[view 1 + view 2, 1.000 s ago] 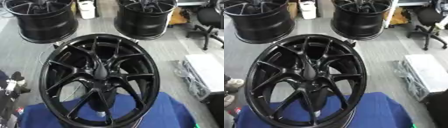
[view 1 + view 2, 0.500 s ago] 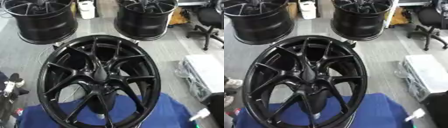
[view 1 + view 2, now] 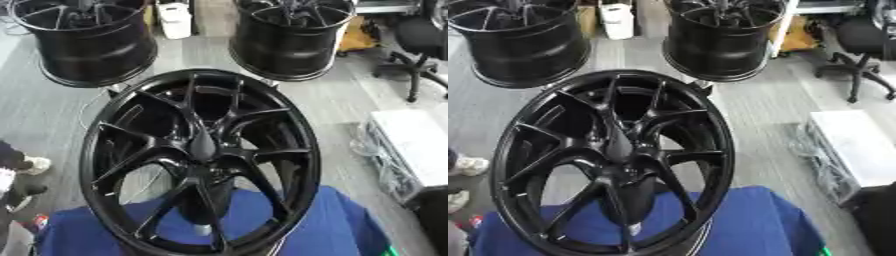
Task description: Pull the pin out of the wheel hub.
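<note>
- The black wheel hub (image 3: 199, 160) stands upright on the blue cloth (image 3: 341, 230) over the bench, face to the camera, as it did half a second ago.
- The pin I can't make out (only a pale spot shows low between the spokes).
- A small pale thing at the cloth's right edge half a second ago is gone.
- Neither hand is in sight, so their state can't be told.
- Two more black wheels (image 3: 87, 40) stand on the floor behind.

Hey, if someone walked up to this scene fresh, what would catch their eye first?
A big glossy black wheel fills the middle, its lower rim on a blue cloth. Two more black wheels stand on the grey floor behind it, and a black office chair sits at the far right. Neither robot hand shows.
</note>
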